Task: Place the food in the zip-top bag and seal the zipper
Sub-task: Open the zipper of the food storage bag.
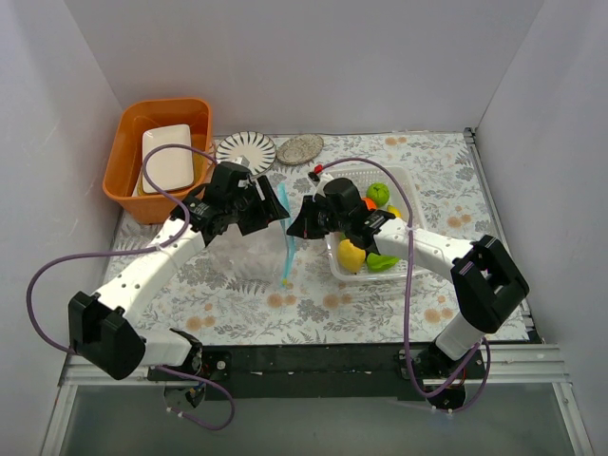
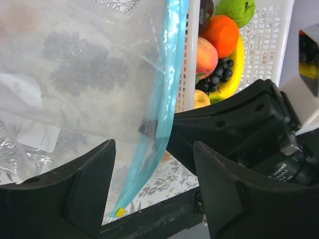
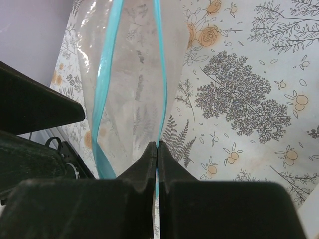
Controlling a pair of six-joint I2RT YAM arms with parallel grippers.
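The clear zip-top bag point(image 1: 249, 255) is held up off the table between my two grippers, with its mouth parted. Its light blue zipper point(image 1: 286, 233) runs down the bag's right edge. My right gripper point(image 3: 157, 145) is shut on one lip of the zipper point(image 3: 160, 74); the other lip point(image 3: 102, 99) bows away to the left. My left gripper point(image 2: 153, 149) is open, with the zipper point(image 2: 164, 84) hanging between its jaws. The food lies in the white lattice basket point(image 1: 410, 190): green apple point(image 1: 379, 193), lemon point(image 1: 352, 255), green mango point(image 1: 383, 262). The left wrist view shows orange point(image 2: 220, 34), peach point(image 2: 206, 56), grapes point(image 2: 215, 78) and banana point(image 2: 233, 74).
An orange bin point(image 1: 133, 142) holding a white block stands at the back left. A white ribbed plate point(image 1: 246, 149) and a patterned dish point(image 1: 300, 148) lie at the back. White walls close in on three sides. The right arm point(image 1: 437, 249) reaches over the basket.
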